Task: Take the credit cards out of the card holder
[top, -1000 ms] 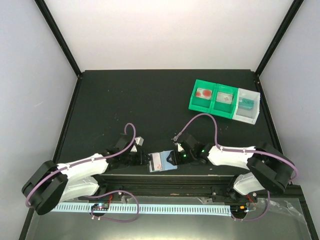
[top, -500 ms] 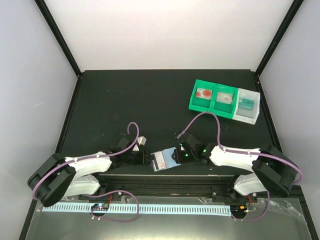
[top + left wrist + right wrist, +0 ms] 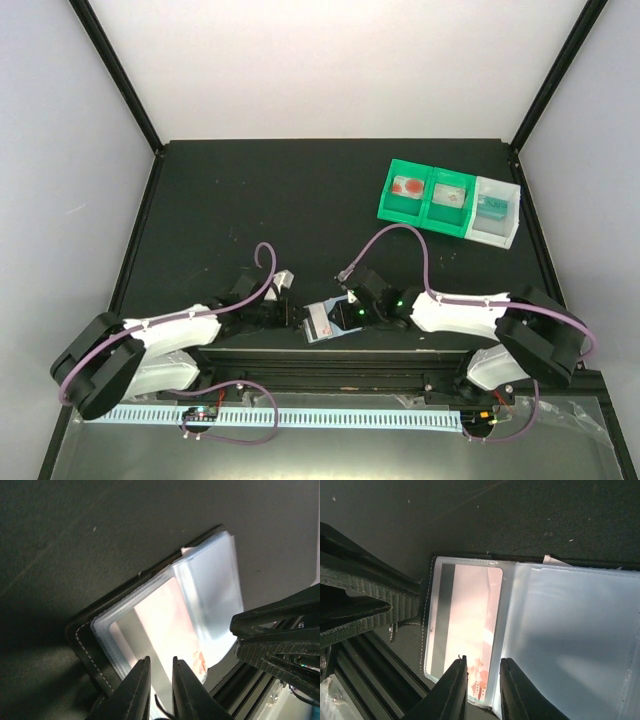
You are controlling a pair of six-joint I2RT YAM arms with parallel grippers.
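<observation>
The card holder [image 3: 327, 326] lies open at the table's near edge, between my two grippers. Its black stitched cover [image 3: 85, 640] and clear sleeves [image 3: 570, 630] show in both wrist views. A whitish credit card [image 3: 470, 625] with a grey stripe and red print sits in the left sleeve; it also shows in the left wrist view [image 3: 170, 625]. My left gripper [image 3: 161, 667] is over the holder's left end, jaws a narrow gap apart, and it shows in the top view [image 3: 296, 318]. My right gripper [image 3: 484, 667] straddles the card's lower right corner, narrowly open, and it also shows in the top view [image 3: 348, 315].
A green-and-white three-compartment tray [image 3: 478, 227] stands at the back right. It has a teal card [image 3: 492, 208] in the white end and small flat items in the green parts. A metal rail [image 3: 330, 362] runs along the near edge just below the holder.
Both grippers have closed in on the holder. The left moved right to its left end, the right moved left over it. The holder has turned slightly.
</observation>
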